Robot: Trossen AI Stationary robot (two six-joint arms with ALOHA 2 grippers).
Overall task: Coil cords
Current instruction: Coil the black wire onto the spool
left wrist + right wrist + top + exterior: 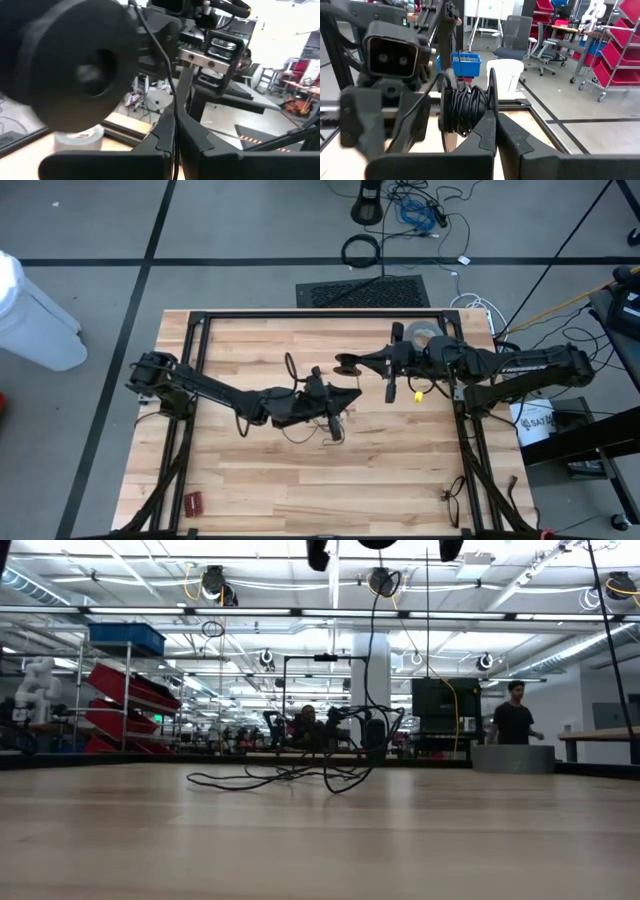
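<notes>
The left hand (pixel 338 394) hangs over the middle of the table (pixel 260 490), clenched on the thin black cord (pixel 289 366). In its own wrist view the cord runs straight up through the narrow slit between its fingers (pixel 160 135). Slack cord lies in untidy loops on the table under and just left of this hand, and the low view shows that tangle (pixel 290 776) with one strand rising to the hands above.

Just beside it, toward the far edge, is a small black spool (pixel 346 364) with several turns of cord already on its core (pixel 467 107). The right hand (pixel 362 363) is clamped on the spool at one of its discs.

The step looks like winding. To do it well, the left hand should probably keep only a light pinch so the cord slides through as a guide. It should hold the strand taut and square to the core, between the two discs, so that turns lie side by side and do not slip over a rim. The loose loops need watching, because a knot pulled up into the fingers would jam the feed.

The two hands are very near each other, so any turning of the spool has little clearance from the left wrist. Open table lies toward the near edge and to the left. A dark frame rail (pixel 320 314) bounds the far side, and a grey tape roll (pixel 427 335) sits near the right arm, well clear of the cord.
</notes>
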